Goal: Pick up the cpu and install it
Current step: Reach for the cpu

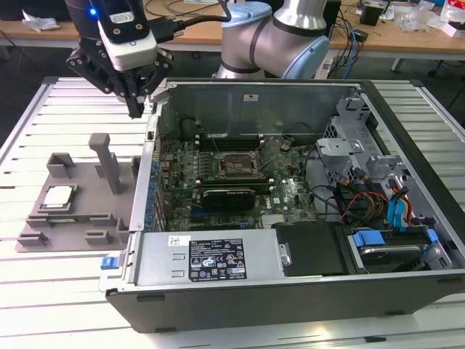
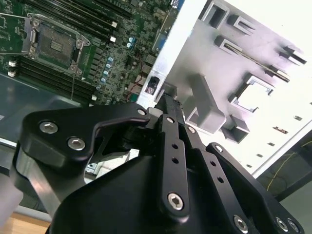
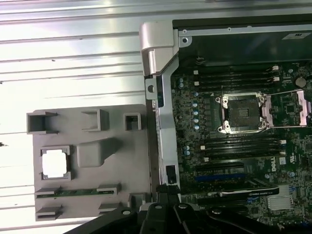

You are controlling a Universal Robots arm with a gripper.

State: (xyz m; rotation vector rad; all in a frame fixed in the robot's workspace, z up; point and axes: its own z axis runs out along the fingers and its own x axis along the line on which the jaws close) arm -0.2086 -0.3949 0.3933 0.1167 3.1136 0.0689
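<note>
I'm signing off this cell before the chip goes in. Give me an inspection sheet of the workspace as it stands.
Surface: slatted metal table, carrying a grey tray and an open computer case.
Job's things: cpu lies flat in a tray pocket, untouched; socket on the board holds no chip.
Clutter: a memory stick in the tray, not needed for this job; plastic bags and odds and ends on the desks behind.
Grippers: gripper shut and empty, above the case's side wall next to the tray.
Cables: black, red and blue cable bundle inside the case, at the exterior view's right.
Surroundings: wooden desks behind the table, with more cables on them.
</note>
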